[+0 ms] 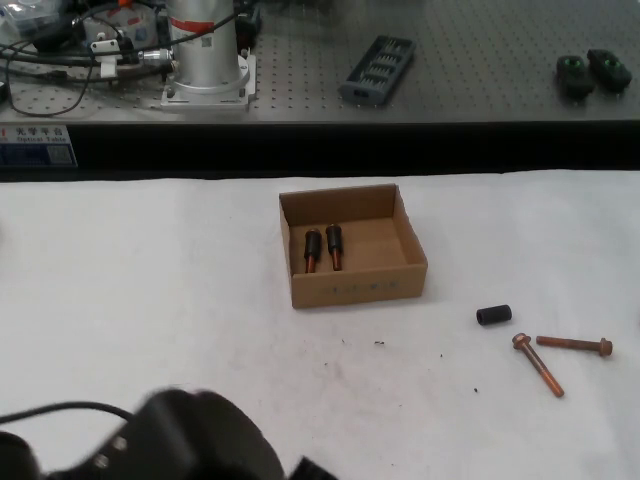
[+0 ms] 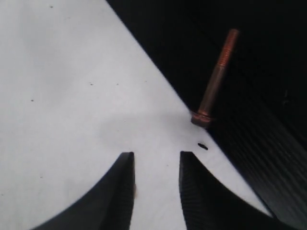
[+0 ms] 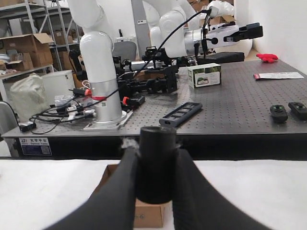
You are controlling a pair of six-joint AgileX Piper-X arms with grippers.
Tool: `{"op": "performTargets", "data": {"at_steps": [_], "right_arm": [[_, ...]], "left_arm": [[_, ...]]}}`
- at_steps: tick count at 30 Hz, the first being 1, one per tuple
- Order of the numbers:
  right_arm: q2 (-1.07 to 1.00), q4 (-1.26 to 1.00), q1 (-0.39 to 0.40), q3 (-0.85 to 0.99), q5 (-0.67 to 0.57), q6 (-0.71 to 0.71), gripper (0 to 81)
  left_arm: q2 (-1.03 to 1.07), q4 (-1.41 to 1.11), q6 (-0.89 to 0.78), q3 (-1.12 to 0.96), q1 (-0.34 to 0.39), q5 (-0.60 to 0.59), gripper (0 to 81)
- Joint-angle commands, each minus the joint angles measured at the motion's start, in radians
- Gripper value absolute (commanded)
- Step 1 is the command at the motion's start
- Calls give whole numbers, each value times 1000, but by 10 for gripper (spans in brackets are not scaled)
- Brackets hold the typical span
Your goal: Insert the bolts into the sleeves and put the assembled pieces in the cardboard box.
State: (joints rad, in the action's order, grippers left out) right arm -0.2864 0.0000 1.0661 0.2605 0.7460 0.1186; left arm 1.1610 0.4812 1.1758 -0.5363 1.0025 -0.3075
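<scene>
The cardboard box (image 1: 352, 247) stands mid-bench with two assembled pieces (image 1: 322, 247) lying inside. To its right lie a loose black sleeve (image 1: 494, 315) and two copper bolts (image 1: 575, 345) (image 1: 538, 365) on the white cloth. My right gripper (image 3: 156, 153) is shut on another black sleeve (image 3: 156, 163), held upright in the air, with the box (image 3: 144, 213) just beyond it. My left gripper (image 2: 156, 155) is open just above the white cloth with nothing between its fingers. A copper bolt (image 2: 216, 81) lies ahead of it at the cloth's dark edge. An arm (image 1: 190, 440) shows at the near left.
Behind the white cloth (image 1: 150, 280) runs a dark perforated table carrying a white robot base (image 1: 205, 50), cables, a black slotted tray (image 1: 378, 68) and two small black parts (image 1: 592, 72). White cloth lies open left of the box.
</scene>
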Motion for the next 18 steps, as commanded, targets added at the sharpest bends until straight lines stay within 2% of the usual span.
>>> {"op": "performTargets", "data": {"at_steps": [1,6,10,18], "right_arm": [[8,35,-6,34,8,-8,66],[8,108,-6,95,8,-68,66],[8,150,-6,128,34,-81,66],[8,183,-6,151,39,-82,66]], "left_arm": [[59,7,31,-10,41,42,242],[90,20,35,-10,58,34,242],[90,15,35,-10,75,-22,242],[90,15,27,-10,122,-25,242]]}}
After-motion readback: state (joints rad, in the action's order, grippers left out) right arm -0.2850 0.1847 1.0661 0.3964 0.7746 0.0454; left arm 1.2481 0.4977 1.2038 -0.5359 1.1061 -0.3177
